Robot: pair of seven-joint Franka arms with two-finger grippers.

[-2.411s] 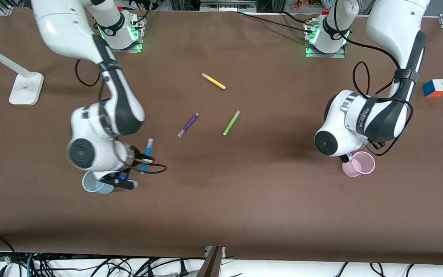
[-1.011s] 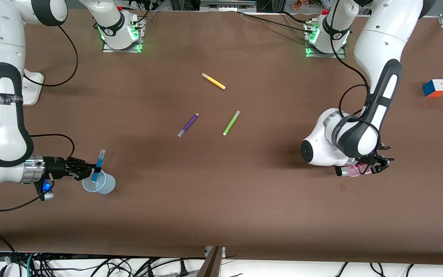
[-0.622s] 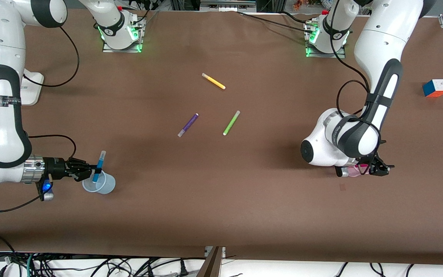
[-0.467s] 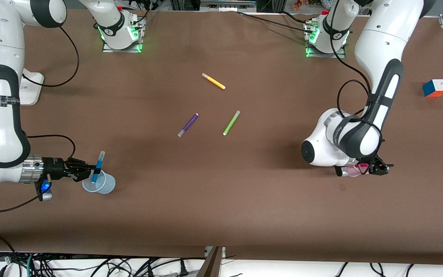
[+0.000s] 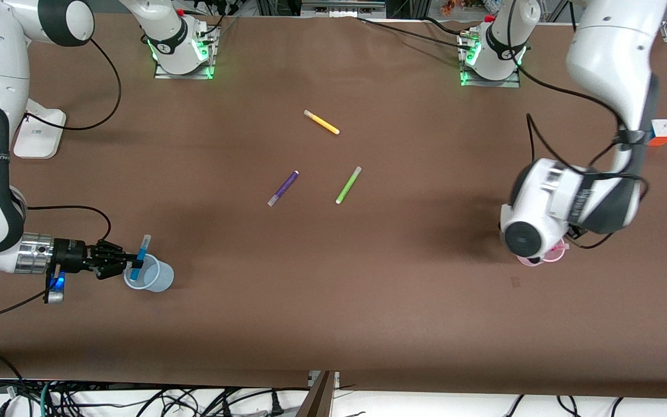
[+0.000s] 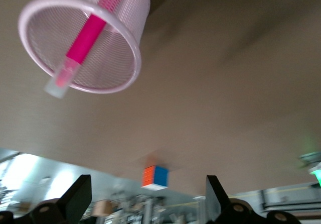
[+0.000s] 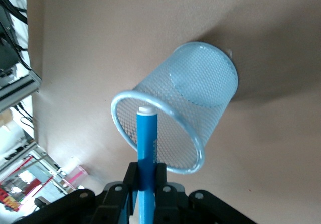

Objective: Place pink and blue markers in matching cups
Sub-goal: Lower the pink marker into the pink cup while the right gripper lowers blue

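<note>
I counted two cups and five markers on the surface. Lower left of the frame, my right gripper [image 5: 127, 263] had its jaws clamped on the blue marker [image 5: 140, 250] over the blue cup [image 5: 151, 277]. Lower right, the pink marker [image 6: 86, 37] leaned in the pink cup [image 6: 123, 13]; my left gripper [image 6: 145, 204], jaws wide, hung above. Purple [image 5: 283, 188], green [image 5: 348, 185] and yellow [image 5: 321, 122] markers lay mid-frame.

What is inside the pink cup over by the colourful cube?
The pink cup holds the pink marker, leaning with its pale cap end out over the rim. The left gripper is open, apart from it. From the front, the arm covers most of the cup.
</note>
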